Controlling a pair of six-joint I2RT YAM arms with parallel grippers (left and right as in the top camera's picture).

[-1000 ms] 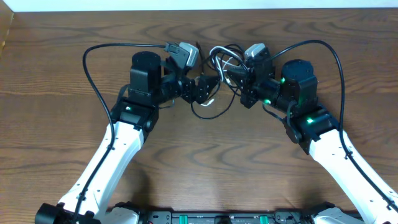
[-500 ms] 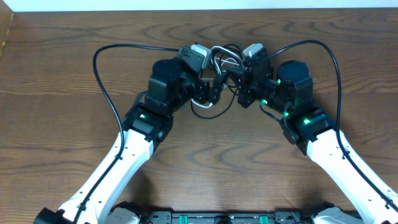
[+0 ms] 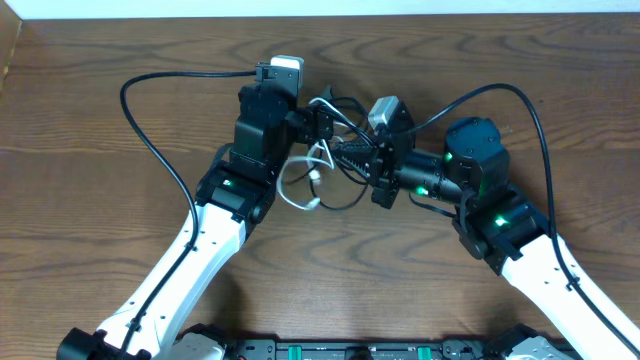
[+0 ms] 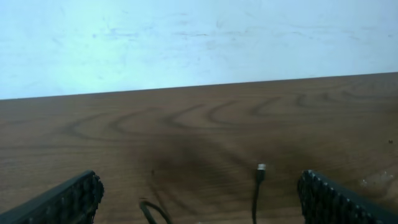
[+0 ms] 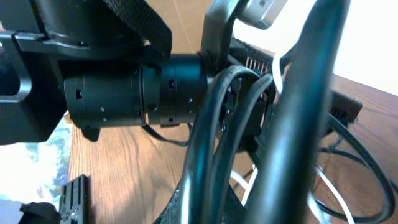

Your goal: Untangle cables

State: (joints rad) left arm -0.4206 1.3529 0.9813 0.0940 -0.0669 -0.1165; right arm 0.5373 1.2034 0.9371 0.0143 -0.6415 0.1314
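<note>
left end effector [image 4: 200,198] is spread wide open well above the tabletop [image 3: 90,210], right end effector [image 3: 350,154] is pressed together pinching the tangled cables [image 3: 303,186]

The cables [image 3: 320,158] hang in a loose tangle above the table [image 3: 90,230], near the middle of its far edge; one loop trails toward the near side, others hang closer to the far edge. The left arm [image 3: 200,250] reaches in from the near left corner; the left gripper [image 3: 322,122] stands over the tangle's far left part. The right arm [image 3: 540,260] comes from the near right corner; the right gripper [image 3: 348,152] points left into the tangle's right side, among the cords. Between the left gripper's fingers [image 4: 68,199] a plug [image 4: 261,168] shows above the table, short of the far edge; a wall [image 4: 199,37] stands behind that edge.
</note>
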